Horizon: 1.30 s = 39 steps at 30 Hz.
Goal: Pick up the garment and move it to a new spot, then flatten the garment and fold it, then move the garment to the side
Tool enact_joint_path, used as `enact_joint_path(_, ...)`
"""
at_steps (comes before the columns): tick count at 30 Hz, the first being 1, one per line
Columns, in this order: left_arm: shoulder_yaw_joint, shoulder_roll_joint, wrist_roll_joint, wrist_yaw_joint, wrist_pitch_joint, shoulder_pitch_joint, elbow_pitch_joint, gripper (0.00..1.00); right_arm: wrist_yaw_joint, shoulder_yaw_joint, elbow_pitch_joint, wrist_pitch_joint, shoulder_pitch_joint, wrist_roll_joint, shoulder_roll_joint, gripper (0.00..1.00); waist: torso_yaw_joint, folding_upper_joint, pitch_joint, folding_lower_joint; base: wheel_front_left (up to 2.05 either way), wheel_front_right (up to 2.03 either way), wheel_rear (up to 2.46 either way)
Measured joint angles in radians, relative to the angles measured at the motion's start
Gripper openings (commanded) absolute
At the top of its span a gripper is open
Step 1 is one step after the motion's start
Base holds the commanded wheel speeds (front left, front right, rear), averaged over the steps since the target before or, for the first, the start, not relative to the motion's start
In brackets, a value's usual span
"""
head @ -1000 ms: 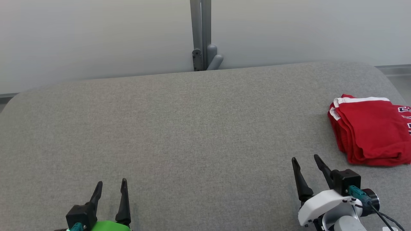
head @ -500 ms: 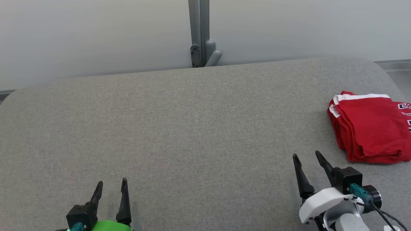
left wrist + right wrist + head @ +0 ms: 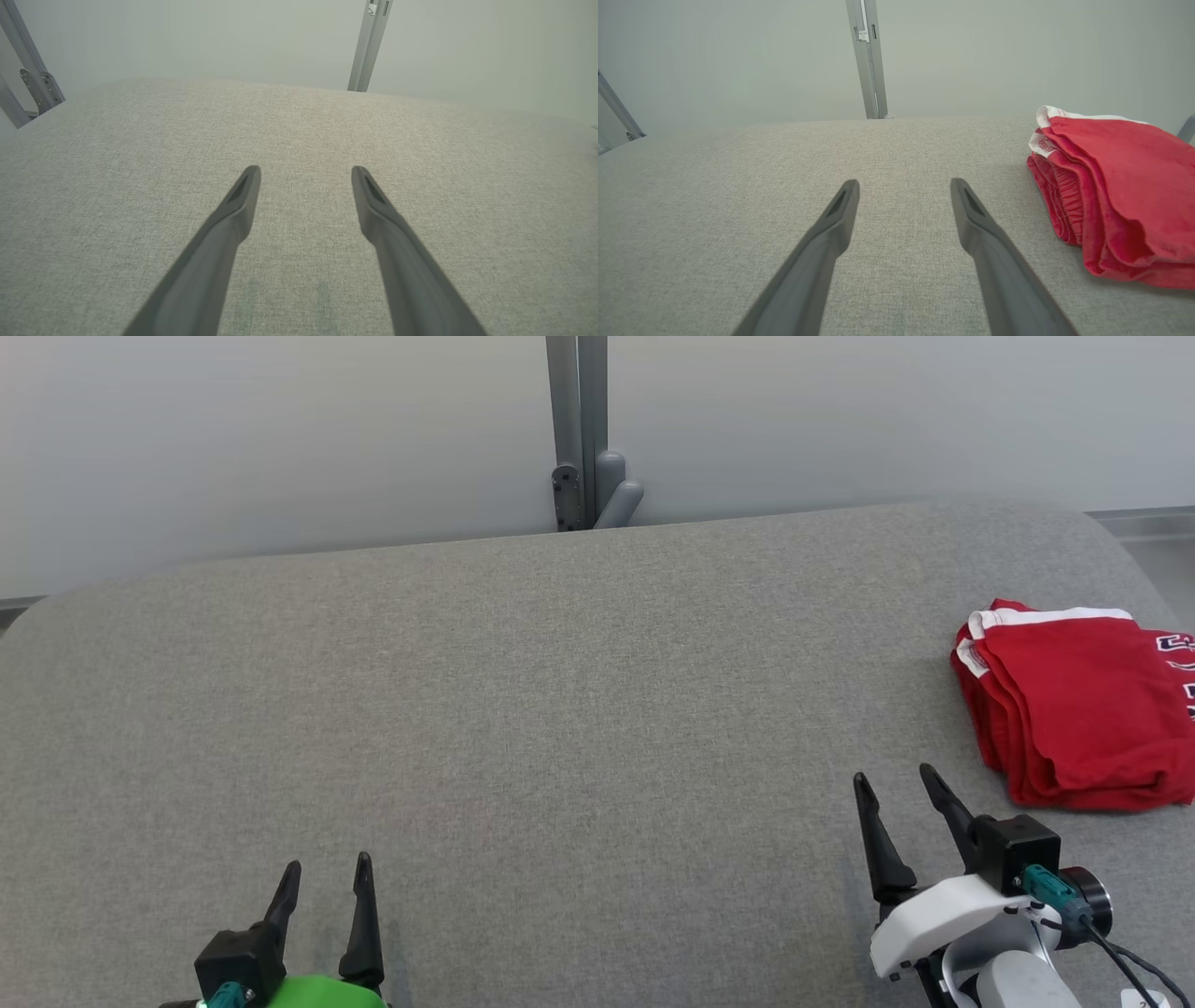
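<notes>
The garment (image 3: 1074, 705) is a red piece with white trim and dark lettering, folded into a thick stack at the right edge of the grey table (image 3: 560, 709). In the right wrist view the garment (image 3: 1120, 196) lies to the right of my fingers. My right gripper (image 3: 896, 782) hovers open near the table's front, a little left of and nearer than the stack, with nothing between its fingers (image 3: 840, 210). My left gripper (image 3: 327, 863) stands open and empty at the front left, and the left wrist view shows bare cloth between its fingers (image 3: 243, 196).
A pale wall runs behind the table, with a grey metal post (image 3: 579, 429) and bracket at its far edge. Another slanted metal strut (image 3: 28, 74) shows at the far left in the left wrist view. The table's right corner is rounded just past the garment.
The head camera has tilted slightly, shifting the whole picture upward. My right gripper has crept a little forward over the table. The left gripper and the garment have stayed put.
</notes>
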<state>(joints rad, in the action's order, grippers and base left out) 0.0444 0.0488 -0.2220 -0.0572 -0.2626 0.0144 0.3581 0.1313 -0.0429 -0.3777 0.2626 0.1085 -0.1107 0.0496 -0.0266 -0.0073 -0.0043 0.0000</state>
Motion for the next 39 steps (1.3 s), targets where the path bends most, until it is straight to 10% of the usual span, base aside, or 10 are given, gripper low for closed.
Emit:
enact_joint_path(17, 0.011, 0.000, -0.030, -0.020, 0.000, -0.001, 0.004, 1.00, 0.000, -0.001, -0.017, 0.000, 0.000, -0.006, 0.000, 1.00, -0.004, 0.0000, 0.000, 0.0000, 0.00, 0.00, 0.00)
enact_joint_path(18, 0.012, -0.001, -0.031, -0.022, 0.000, 0.000, 0.006, 0.00, 0.000, 0.001, -0.023, 0.000, -0.001, -0.010, -0.001, 0.00, -0.004, 0.0000, 0.000, 0.0000, 0.00, 0.00, 0.00)
enact_joint_path(39, -0.018, -0.004, -0.318, -0.031, 0.089, 0.000, 0.016, 0.00, 0.000, 0.031, -0.027, -0.085, -0.026, -0.328, -0.006, 0.00, 0.000, 0.0000, 0.001, 0.0000, 0.00, 0.00, 0.00)
